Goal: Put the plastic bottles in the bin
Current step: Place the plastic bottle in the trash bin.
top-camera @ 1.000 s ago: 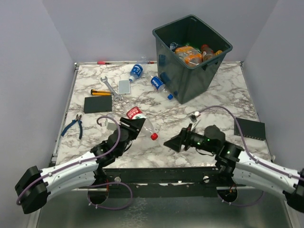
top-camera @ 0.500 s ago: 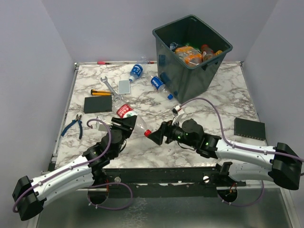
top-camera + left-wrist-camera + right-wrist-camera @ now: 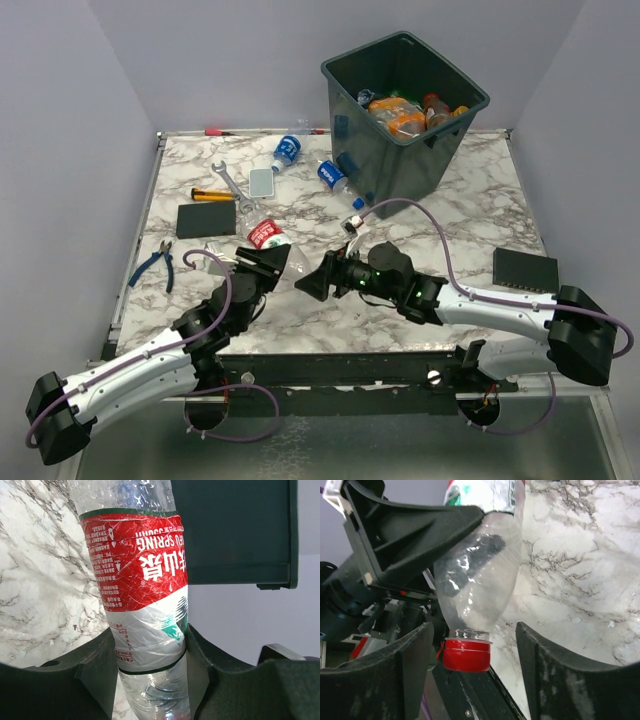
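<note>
Marble bench [image 3: 450,200] with plain pale walls round it, pretty cluttered. Biggest thing on it is the bin [image 3: 400,160], parked at the far right, with a pile of orange bottles [image 3: 395,112] already inside.

Both arms come in from the near edge and meet around the front middle. The left claw [image 3: 268,262] is pinching a clear bottle [image 3: 265,236] with a red label. The wrist cam shows its fingers [image 3: 200,650] pressed in on both sides just past the edge of the label. That bottle is well away from the bin, with its red cap [image 3: 465,655] pointing at the right claw [image 3: 318,285]. The right claw is spread, with one finger [image 3: 410,655] on either side of the cap and a gap on both sides, so it's not touching.

Two blue-label bottles [image 3: 288,150] are lying on the bench, and the second one [image 3: 333,177] is just beside the bin's left wall.

Other stuff:
- a black slab [image 3: 206,219] on the left
- a dark slab [image 3: 525,270] at the right edge
- a small grey slab [image 3: 262,182]
- a wrench [image 3: 230,183] next to the grey slab
- pliers [image 3: 155,264] near the left edge
</note>
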You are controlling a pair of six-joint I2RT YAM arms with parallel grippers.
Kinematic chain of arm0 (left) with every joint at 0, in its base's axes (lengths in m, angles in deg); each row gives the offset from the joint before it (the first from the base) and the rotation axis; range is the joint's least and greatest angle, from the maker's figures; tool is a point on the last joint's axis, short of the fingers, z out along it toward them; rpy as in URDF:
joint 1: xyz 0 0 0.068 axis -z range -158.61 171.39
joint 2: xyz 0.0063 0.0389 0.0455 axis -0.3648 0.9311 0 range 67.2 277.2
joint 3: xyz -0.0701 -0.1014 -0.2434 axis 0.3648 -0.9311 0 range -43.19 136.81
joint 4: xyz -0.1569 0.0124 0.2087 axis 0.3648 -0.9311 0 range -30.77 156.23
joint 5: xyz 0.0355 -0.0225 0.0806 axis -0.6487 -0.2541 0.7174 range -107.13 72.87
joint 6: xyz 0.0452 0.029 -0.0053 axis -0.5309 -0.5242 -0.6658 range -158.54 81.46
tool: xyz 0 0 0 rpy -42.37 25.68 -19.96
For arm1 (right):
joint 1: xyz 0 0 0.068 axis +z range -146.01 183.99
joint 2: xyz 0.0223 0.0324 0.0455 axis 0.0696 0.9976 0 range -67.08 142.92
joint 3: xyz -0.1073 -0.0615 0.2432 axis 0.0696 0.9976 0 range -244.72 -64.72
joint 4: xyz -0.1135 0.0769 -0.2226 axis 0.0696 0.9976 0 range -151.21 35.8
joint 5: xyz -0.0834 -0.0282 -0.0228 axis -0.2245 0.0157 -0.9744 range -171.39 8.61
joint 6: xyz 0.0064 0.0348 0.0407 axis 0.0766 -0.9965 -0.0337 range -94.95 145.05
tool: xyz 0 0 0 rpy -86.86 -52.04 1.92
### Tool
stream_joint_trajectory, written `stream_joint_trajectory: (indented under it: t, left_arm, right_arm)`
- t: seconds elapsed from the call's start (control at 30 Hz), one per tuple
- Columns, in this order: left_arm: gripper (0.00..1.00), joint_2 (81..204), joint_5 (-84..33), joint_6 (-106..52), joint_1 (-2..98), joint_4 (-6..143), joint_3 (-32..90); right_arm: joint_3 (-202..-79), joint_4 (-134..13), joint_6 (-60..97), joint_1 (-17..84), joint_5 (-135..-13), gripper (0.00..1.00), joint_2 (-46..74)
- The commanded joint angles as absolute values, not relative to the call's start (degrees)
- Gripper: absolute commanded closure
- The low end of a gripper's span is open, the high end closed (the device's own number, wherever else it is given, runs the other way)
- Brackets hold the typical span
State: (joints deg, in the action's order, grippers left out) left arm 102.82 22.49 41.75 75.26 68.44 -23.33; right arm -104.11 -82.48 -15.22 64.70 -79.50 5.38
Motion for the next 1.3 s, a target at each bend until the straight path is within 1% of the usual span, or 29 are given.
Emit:
stream_joint_trajectory:
  t: [0.0, 0.17, 0.23, 0.27, 0.37, 0.43, 0.47, 0.6, 0.7, 0.77, 0.87, 1.0, 1.13, 1.17, 1.27]
  left_arm:
    - [0.66, 100.4, 22.1, 40.6, 75.4, 67.6, -22.5]
    - [0.65, 100.1, 21.7, 40.4, 75.4, 67.6, -23.1]
    - [0.63, 100.4, 20.9, 39.8, 75.4, 67.6, -23.0]
    - [0.58, 100.4, 20.4, 39.3, 75.4, 67.6, -22.9]
    - [0.26, 100.3, 19.8, 36.8, 75.4, 67.5, -22.7]
    - [0.06, 99.6, 20.1, 34.8, 75.4, 67.2, -22.5]
    - [0.01, 99.1, 20.4, 32.8, 75.4, 66.7, -22.2]
    - [0.01, 97.4, 23.6, 20.0, 75.4, 61.2, -17.4]
    - [0.01, 97.9, 26.1, 3.4, 75.3, 57.5, -10.0]
    - [0.01, 98.6, 25.8, -9.2, 75.3, 56.8, -6.2]
    - [0.01, 100.1, 17.5, -28.0, 75.3, 56.8, 1.1]
    - [0.01, 102.8, -2.8, -46.0, 75.3, 51.7, 8.1]
    - [0.01, 104.3, -21.0, -59.5, 75.3, 48.3, 7.8]
    - [0.01, 104.6, -23.7, -64.3, 75.3, 47.8, 6.9]
    - [0.01, 107.9, -20.7, -74.4, 75.4, 45.2, 6.7]
  right_arm:
    - [-104.0, -84.0, -16.6, 65.0, -75.1, 0.34, 7.3]
    - [-103.9, -83.7, -17.2, 65.0, -74.2, 0.57, 7.6]
    - [-103.9, -84.1, -17.2, 65.0, -74.3, 0.68, 7.4]
    - [-103.9, -84.2, -17.1, 65.0, -74.3, 0.73, 7.3]
    - [-104.3, -82.9, -16.7, 65.0, -74.8, 0.99, 6.2]
    - [-104.9, -80.4, -16.0, 65.0, -75.7, 1.00, 4.7]
    - [-105.3, -78.3, -15.4, 65.0, -76.4, 1.00, 3.5]
    - [-109.2, -64.3, -12.2, 65.0, -80.8, 1.00, -3.9]
    - [-115.2, -48.1, -8.4, 64.9, -85.2, 1.00, -8.6]
    - [-120.3, -37.4, -6.4, 64.9, -87.6, 1.00, -10.3]
    - [-127.4, -23.9, -3.8, 64.9, -89.9, 1.00, -11.6]
    - [-135.3, -10.5, -1.4, 64.9, -88.9, 1.00, -10.4]
    - [-138.9, -4.1, 1.4, 64.9, -83.3, 1.00, -7.8]
    - [-139.5, -3.3, 2.0, 64.9, -82.2, 1.00, -7.2]
    - [-140.7, -1.5, 4.0, 64.9, -79.7, 1.00, -5.6]
